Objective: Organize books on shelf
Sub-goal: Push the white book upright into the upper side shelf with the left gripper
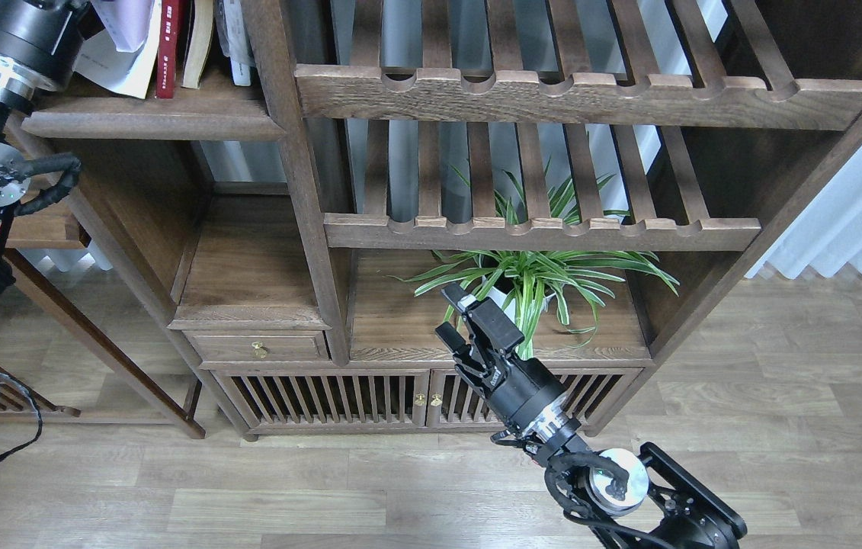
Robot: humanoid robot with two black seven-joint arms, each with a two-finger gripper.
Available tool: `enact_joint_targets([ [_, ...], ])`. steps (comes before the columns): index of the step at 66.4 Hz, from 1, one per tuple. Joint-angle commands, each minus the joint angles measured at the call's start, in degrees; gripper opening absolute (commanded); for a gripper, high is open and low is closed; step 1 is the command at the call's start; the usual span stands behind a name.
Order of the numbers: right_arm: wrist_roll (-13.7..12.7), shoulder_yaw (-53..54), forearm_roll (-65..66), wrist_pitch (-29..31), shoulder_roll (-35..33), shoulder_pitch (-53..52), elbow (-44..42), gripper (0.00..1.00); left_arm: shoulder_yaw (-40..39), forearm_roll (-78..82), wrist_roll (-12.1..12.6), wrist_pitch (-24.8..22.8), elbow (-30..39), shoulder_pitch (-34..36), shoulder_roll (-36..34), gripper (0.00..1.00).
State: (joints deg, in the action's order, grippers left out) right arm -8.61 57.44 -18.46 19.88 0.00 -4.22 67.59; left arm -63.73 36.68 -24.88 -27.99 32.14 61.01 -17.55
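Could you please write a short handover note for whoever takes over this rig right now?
Left gripper: out of view; only the left arm's wrist shows, at the top-left shelf.
Right gripper: holds nothing, parked low in front of the potted plant; it is open.
Books: on the top-left shelf. The dark red book stands upright with others beside it; a pale sheet or cover leans loosely at the left, next to the wrist.
Done: books are on the shelf.
Left: straighten the leaning pale one, then withdraw the left arm.
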Motion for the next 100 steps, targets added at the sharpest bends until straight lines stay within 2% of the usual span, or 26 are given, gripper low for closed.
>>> enact_joint_targets([
  [1, 0.00, -0.05, -0.09, 0.07, 0.00, 0.00, -0.01, 0.99, 0.54, -0.12, 0.45, -0.01, -1.73, 2.09, -0.03, 0.02],
  [17, 0.00, 0.04, -0.09, 0.25, 0.00, 0.00, -0.01, 0.99, 4.93, -0.21, 0.36, -0.01, -9.55, 9.29, -0.03, 0.02],
  [30, 0.09, 0.21, -0.18, 0.86, 0.00, 0.00, -0.01, 0.99, 5.81, -0.21, -0.08, -0.01, -13.07, 10.00, 1.55, 0.02],
  [46, 0.09, 0.21, -0.18, 0.95, 0.00, 0.00, -0.01, 0.99, 5.90, -0.29, -0.25, -0.01, -13.69, 10.09, 1.55, 0.02],
  [56, 0.09, 0.21, -0.18, 1.30, 0.00, 0.08, 0.08, 0.99, 5.90, -0.56, -0.34, -0.01, -13.60, 10.00, 2.08, 0.07],
  [62, 0.09, 0.21, -0.18, 1.65, 0.00, 0.09, 0.08, 0.99, 5.72, -0.65, -0.34, -0.01, -13.60, 10.00, 3.22, 0.15],
  [74, 0.09, 0.30, -0.18, 1.83, 0.00, 0.17, 0.08, 0.99, 5.63, -0.65, -0.34, -0.01, -13.60, 10.00, 4.28, 0.18],
  [75, 0.09, 0.30, -0.18, 1.83, 0.00, 0.17, 0.08, 0.99, 5.63, -0.65, -0.34, -0.01, -13.60, 9.91, 4.36, 0.22],
  [85, 0.09, 0.30, -0.18, 1.83, 0.00, 0.26, 0.08, 0.99, 5.55, -0.82, -0.34, -0.01, -13.60, 9.47, 4.54, 0.32],
  [95, 0.09, 0.30, -0.18, 1.83, 0.00, 0.26, 0.08, 0.99, 5.55, -3.19, -0.34, -0.01, -13.60, 9.21, 4.98, 0.36],
  [100, 0.09, 0.30, -0.18, 1.83, 0.00, 0.26, 0.08, 0.99, 5.55, -3.46, -0.25, -0.01, -13.60, 9.21, 4.98, 0.41],
])
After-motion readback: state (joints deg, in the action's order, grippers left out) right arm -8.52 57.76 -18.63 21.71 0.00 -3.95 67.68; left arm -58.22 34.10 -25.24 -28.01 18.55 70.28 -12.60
